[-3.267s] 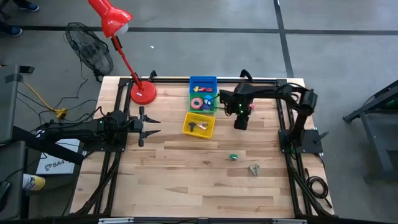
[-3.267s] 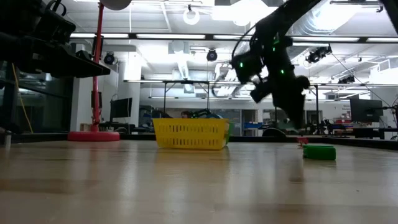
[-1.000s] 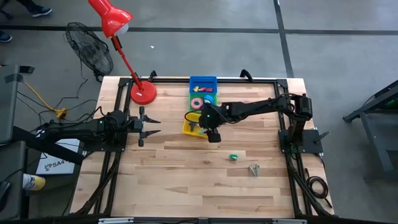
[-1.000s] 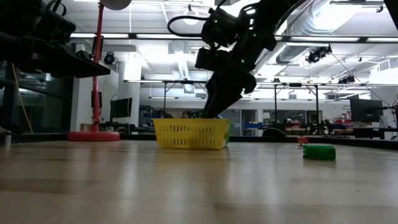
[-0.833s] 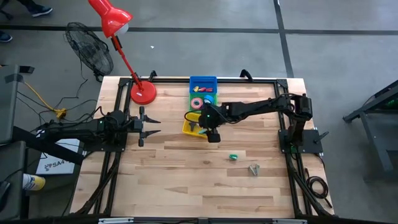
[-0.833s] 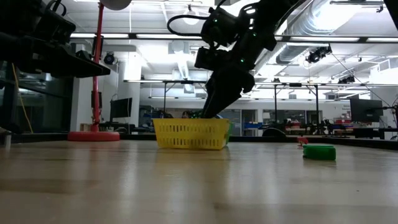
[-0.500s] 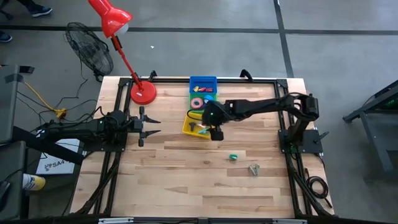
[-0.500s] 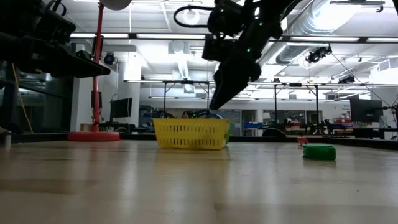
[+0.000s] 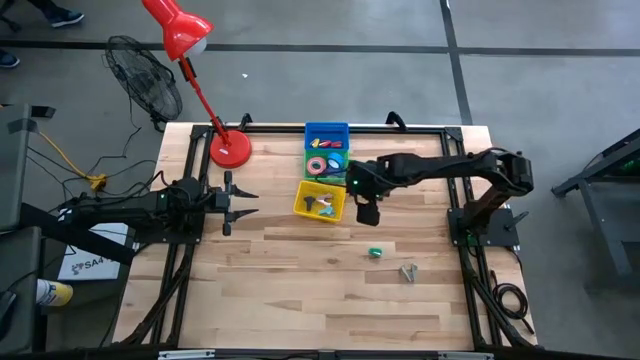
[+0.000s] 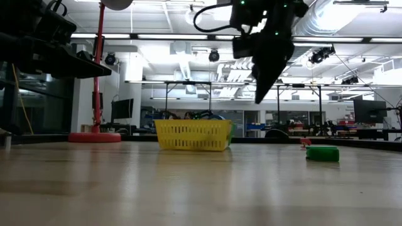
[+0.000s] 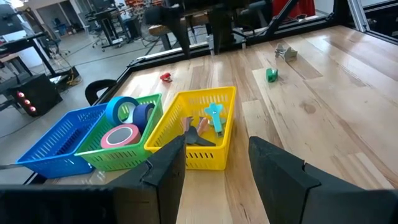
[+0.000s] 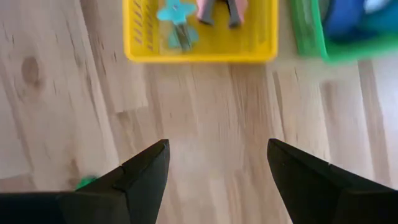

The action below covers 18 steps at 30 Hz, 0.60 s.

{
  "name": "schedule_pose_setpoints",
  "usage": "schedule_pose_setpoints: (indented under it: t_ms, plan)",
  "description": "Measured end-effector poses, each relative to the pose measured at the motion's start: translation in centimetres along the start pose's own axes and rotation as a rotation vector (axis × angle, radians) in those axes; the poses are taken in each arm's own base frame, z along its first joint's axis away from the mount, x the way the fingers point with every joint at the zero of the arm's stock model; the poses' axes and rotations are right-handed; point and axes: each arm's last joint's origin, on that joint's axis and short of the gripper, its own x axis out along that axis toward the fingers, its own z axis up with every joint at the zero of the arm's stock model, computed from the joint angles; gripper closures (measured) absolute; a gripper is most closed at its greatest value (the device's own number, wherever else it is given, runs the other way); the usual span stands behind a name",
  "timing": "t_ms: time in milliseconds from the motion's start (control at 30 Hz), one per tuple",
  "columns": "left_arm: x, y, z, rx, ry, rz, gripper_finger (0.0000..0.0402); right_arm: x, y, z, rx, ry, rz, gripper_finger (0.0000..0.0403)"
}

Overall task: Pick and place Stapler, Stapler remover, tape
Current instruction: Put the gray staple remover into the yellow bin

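My right gripper (image 9: 367,213) (image 12: 217,174) hangs open and empty above the bare wood just right of the yellow basket (image 9: 320,202), high over the table in the low view (image 10: 259,97). The yellow basket holds teal and pink stapler removers (image 12: 177,22). Blue and pink tape rolls (image 11: 124,121) lie in the green basket (image 9: 325,166). Small red and yellow staplers (image 9: 327,143) lie in the blue basket (image 9: 326,135). A small green stapler (image 9: 375,253) rests on the table. My left gripper (image 9: 240,203) (image 11: 214,155) waits open at the table's left.
A grey metal piece (image 9: 408,271) lies near the green stapler, toward the table's near right. A small red piece (image 11: 165,77) sits to the right of the baskets. A red desk lamp's base (image 9: 230,148) stands at the far left. Bare wood fills the near half.
My right gripper has risen out of the yellow basket and drawn back toward the table's right edge, ending above bare wood beside the basket. The stapler removers stay in the basket.
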Motion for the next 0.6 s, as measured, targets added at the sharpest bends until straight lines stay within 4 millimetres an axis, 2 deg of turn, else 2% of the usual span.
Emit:
schedule_pose_setpoints:
  t_ms: [133, 600]
  plan:
    - [0.0, 0.0, 0.0, 0.000, 0.000, 0.000, 0.0229, -0.7, -0.1, -1.2, 0.122, 0.022, -0.012, 0.0141]
    - [0.0, 0.0, 0.0, 0.000, 0.000, 0.000, 0.0229, -0.7, 3.0, -9.3, 0.542, 0.105, 0.016, 0.0141]
